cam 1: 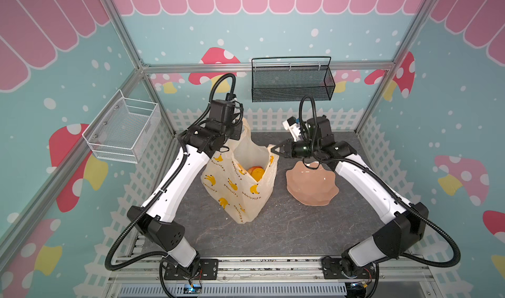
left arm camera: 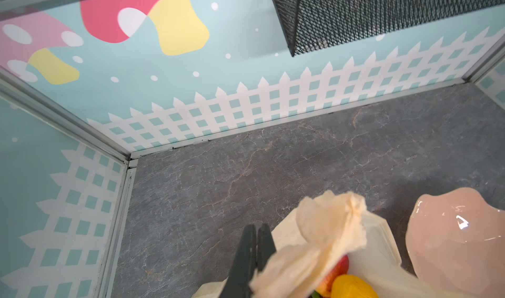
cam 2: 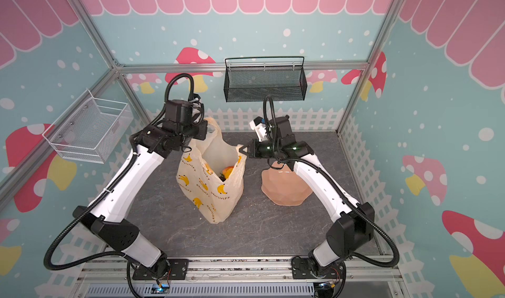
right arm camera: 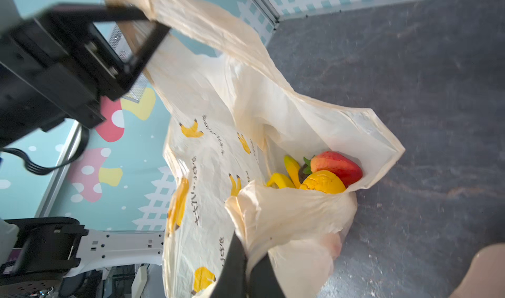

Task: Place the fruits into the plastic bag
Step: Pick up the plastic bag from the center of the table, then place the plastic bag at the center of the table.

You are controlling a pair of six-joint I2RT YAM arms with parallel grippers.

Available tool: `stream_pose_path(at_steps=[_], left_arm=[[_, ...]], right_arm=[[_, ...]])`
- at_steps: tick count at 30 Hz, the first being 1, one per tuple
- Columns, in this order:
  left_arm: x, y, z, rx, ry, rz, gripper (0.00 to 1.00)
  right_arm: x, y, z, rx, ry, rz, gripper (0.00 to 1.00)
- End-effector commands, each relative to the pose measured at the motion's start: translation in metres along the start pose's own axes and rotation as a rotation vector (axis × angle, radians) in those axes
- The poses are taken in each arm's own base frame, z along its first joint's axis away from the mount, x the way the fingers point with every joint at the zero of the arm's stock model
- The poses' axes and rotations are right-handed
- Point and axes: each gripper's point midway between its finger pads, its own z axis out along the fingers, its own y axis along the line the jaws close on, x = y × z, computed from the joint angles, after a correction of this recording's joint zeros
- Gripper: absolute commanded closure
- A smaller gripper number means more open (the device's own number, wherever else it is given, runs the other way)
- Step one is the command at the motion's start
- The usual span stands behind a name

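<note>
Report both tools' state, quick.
Left tool: closed, pinching the plastic bag at its top.
Right tool: closed, pinching the same bag on the opposite side of its mouth.

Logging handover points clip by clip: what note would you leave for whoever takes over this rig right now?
Left claw: shut, apparently pinching one handle of the plastic bag and holding it up.
Right claw: shut on the opposite handle.
Fruits: strawberry, bananas and tangerine lie inside the bag, which stands open on the table. More may be hidden beneath them.
Done: no fruit shows on the pink plate or the table.
Left: probably only checking the count and releasing the handles.
</note>
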Motion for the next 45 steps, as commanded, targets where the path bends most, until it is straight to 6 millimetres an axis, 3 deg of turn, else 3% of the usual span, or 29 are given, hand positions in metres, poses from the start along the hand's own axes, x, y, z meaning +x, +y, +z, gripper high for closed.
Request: stream_pose_path(at_steps=[1,3,7,12,16,22,26,33,38,45], left_arm=[[-0.013,0.022,-0.029,0.022,-0.043,-0.100,1.00],[-0.020,0.033,-0.038,0.014,-0.067,-0.126,1.00],[-0.034,0.034,-0.044,0.038,-0.089,-0.141,1.00],[-0.051,0.026,-0.042,0.081,-0.105,-0.140,1.00],[-0.050,0.021,-0.037,0.107,-0.091,-0.139,1.00],[-0.004,0.017,-0.028,0.112,0.013,-0.154,1.00],[0.022,0.021,-0.037,0.102,0.038,-0.196,1.00],[0.066,0.026,-0.061,0.099,0.077,-0.288,1.00],[0.072,0.032,-0.084,0.100,0.036,-0.354,1.00],[0.092,0.043,-0.094,0.050,0.034,-0.408,1.00]], right_arm=[[-0.026,0.025,0.000,-0.044,-0.021,-0.091,1.00],[-0.043,0.038,0.000,-0.068,-0.046,-0.128,1.00],[-0.068,0.051,0.000,-0.083,-0.069,-0.164,1.00],[-0.072,0.060,-0.001,-0.105,-0.064,-0.172,1.00],[-0.067,0.056,-0.004,-0.079,-0.052,-0.179,1.00],[-0.057,0.041,-0.013,0.018,-0.045,-0.208,1.00],[-0.051,0.017,-0.020,0.148,-0.036,-0.220,1.00],[-0.044,0.006,-0.033,0.240,-0.021,-0.250,1.00],[-0.047,0.013,-0.049,0.269,-0.063,-0.278,1.00],[-0.044,0.017,-0.058,0.273,-0.077,-0.276,1.00]])
